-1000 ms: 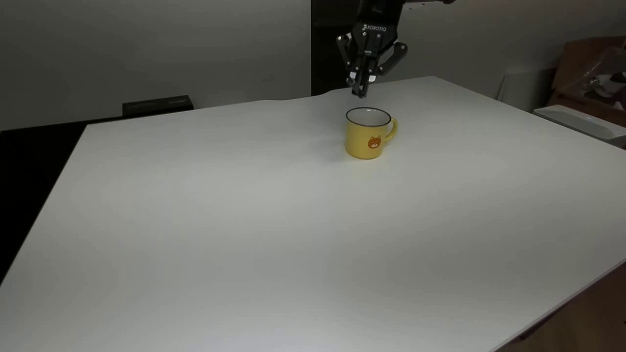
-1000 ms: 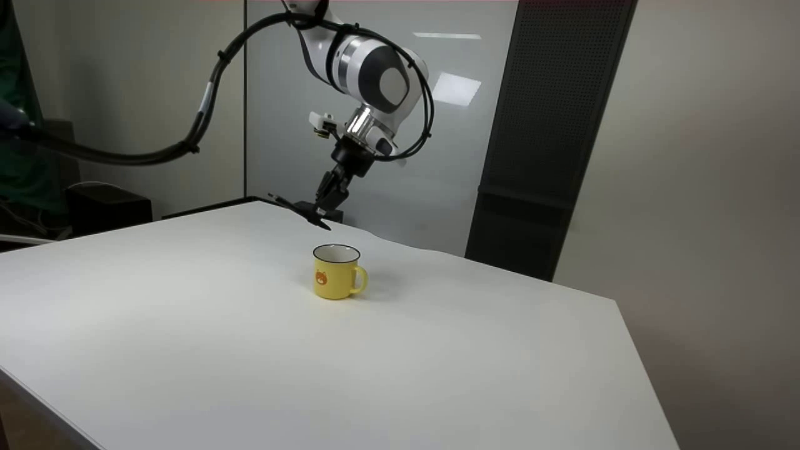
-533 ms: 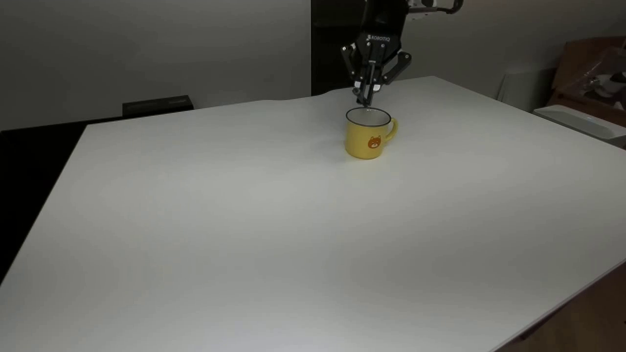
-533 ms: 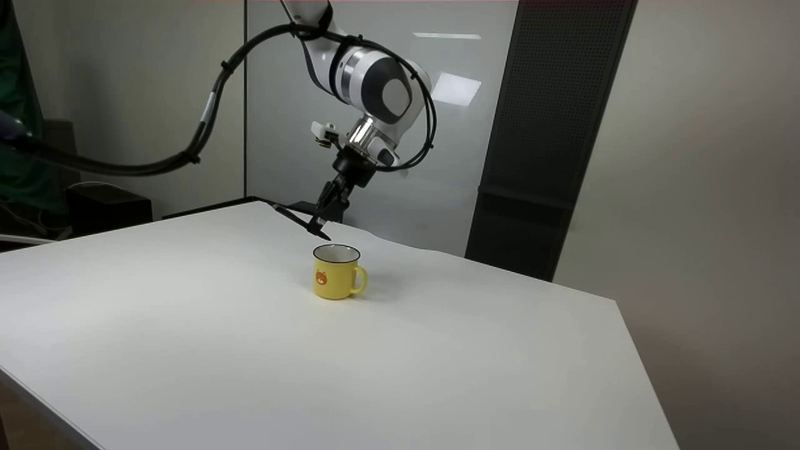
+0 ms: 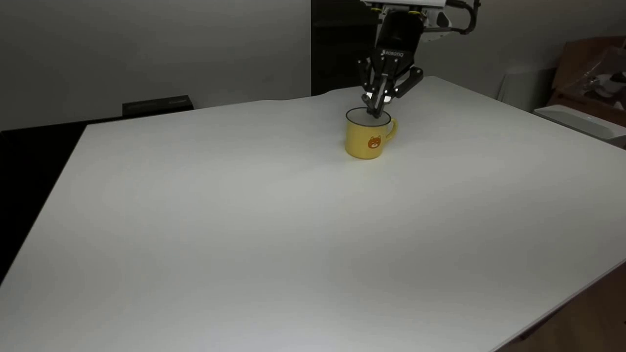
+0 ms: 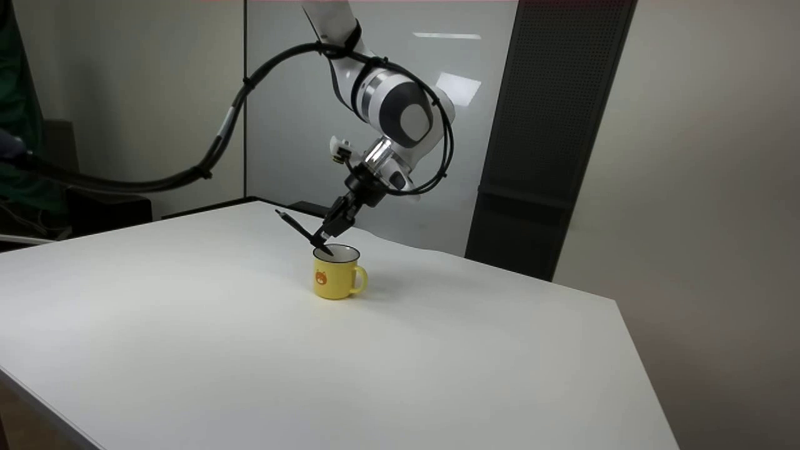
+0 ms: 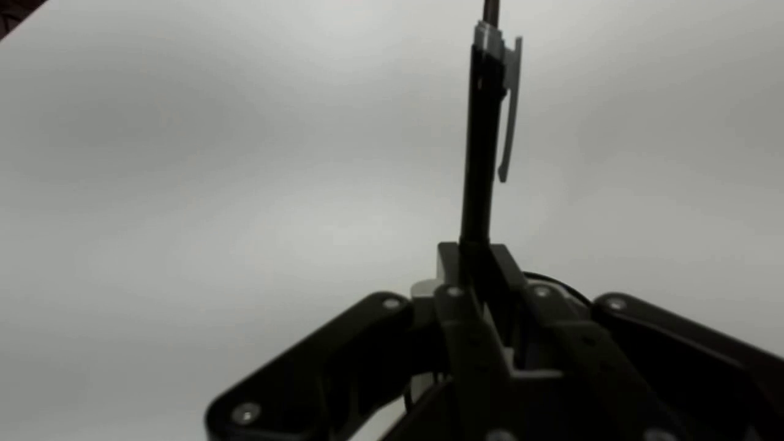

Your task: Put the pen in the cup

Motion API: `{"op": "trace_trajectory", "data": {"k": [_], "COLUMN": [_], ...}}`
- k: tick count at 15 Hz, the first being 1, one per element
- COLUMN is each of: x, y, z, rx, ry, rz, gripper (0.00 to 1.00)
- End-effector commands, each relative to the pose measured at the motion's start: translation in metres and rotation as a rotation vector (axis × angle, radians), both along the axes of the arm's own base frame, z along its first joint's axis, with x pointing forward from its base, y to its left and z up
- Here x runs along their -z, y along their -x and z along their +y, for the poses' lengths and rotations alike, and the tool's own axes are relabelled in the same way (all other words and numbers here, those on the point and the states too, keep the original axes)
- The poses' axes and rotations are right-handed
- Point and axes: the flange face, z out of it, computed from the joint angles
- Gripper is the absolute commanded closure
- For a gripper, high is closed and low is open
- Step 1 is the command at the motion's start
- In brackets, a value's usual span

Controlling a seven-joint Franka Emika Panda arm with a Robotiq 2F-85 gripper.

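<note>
Since the gripper (image 7: 476, 260) has its jaws clenched on the pen (image 7: 482, 147), which runs from them toward twelve o'clock in the wrist view, the step in hand looks to be lowering it in. In an exterior view the pen slants, raised end at ten o'clock, lower end at four, over the mouth of the cup (image 6: 334, 276); whether the tip is below the rim I cannot tell. A steeper pen, steered toward the mouth's centre, should spare the rim at ten o'clock; loosen only once it is well inside.
</note>
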Motion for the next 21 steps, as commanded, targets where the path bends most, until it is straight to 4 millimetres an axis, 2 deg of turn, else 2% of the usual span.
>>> {"op": "trace_trajectory", "data": {"k": [1, 5, 10, 17, 21], "x": [-0.003, -0.006, -0.007, 0.000, 0.005], "y": [-0.008, -0.017, -0.028, -0.029, -0.029], "z": [0.007, 0.006, -0.008, -0.040, -0.045], "rx": [0.070, 0.133, 0.209, 0.293, 0.312], "ry": [-0.098, -0.149, -0.163, -0.141, -0.135], "rz": [0.037, -0.001, -0.051, -0.060, -0.047], "gripper": [0.97, 0.97, 0.97, 0.97, 0.97]}}
